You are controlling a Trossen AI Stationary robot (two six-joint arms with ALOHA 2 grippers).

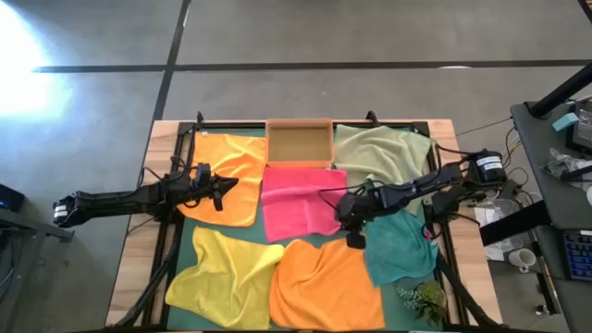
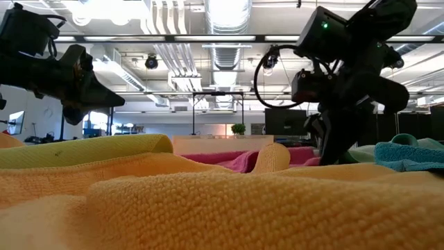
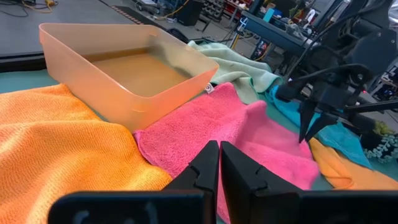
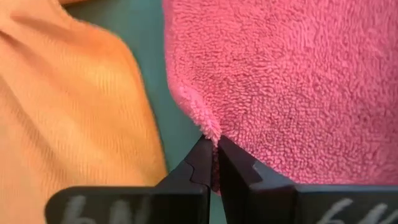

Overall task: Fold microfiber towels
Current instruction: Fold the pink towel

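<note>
Several microfiber towels lie spread on the green mat (image 1: pixel 188 225). They are a hot pink one (image 1: pixel 296 202) in the middle, an orange one (image 1: pixel 227 166) at far left, pale green (image 1: pixel 381 153), teal (image 1: pixel 400 248), yellow (image 1: pixel 222 273) and a second orange one (image 1: pixel 324 282) at the near edge. My right gripper (image 1: pixel 344 218) points steeply down at the pink towel's near right corner and is shut on it. My left gripper (image 1: pixel 228 183) hovers shut above the far orange towel and holds nothing. My right gripper pinches the pink towel's edge (image 4: pixel 210 129) at its near right corner, only at the fingertips. The fingers slant down from the table's right side. The pinched bit is drawn into a small peak. The rest of the towel (image 3: pixel 249 134) lies on the mat.
A peach plastic bin stands at the far middle, touching the pink towel's far edge. A small green plant (image 1: pixel 421 298) sits at the near right corner. A strip of bare mat (image 4: pixel 155 118) separates the pink towel from the near orange one.
</note>
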